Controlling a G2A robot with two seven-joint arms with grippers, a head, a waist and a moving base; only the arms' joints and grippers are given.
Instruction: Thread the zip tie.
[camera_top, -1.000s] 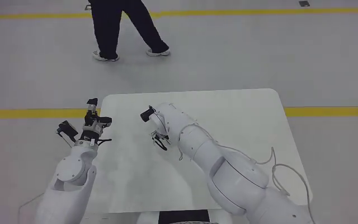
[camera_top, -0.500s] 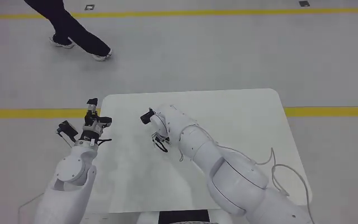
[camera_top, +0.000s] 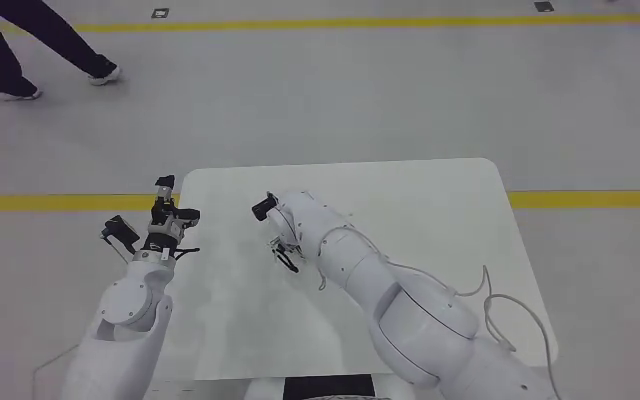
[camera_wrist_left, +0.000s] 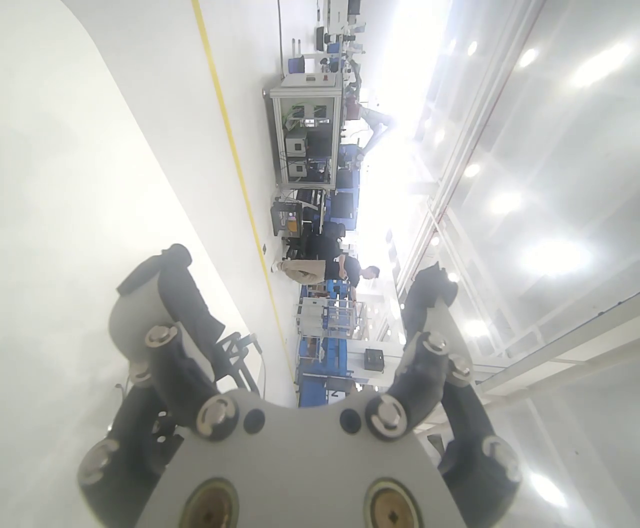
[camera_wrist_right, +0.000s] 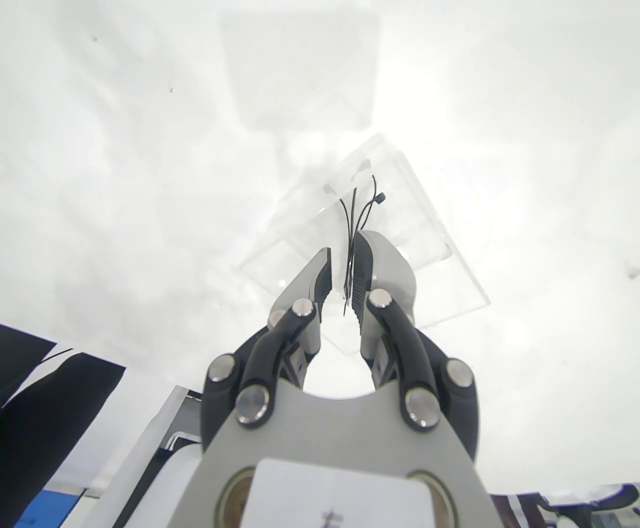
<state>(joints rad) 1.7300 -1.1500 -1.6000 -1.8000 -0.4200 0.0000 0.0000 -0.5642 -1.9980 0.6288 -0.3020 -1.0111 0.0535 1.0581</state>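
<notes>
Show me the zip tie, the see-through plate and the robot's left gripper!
zip tie (camera_wrist_right: 353, 227): right wrist view, where its thin black strands meet.
see-through plate (camera_wrist_right: 427, 237): right wrist view, a bare patch of it.
left gripper (camera_wrist_left: 300, 272): left wrist view, midway between its spread fingertips.

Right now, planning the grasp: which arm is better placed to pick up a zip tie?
Right, probably: the right claw straddles the thin black zip ties over the clear plastic plate. The left claw hangs open, pointing into the room.

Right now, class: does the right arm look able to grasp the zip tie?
Probably yes: the zip tie sits between the right gripper's parted fingers above the clear tray, nothing blocking.
</notes>
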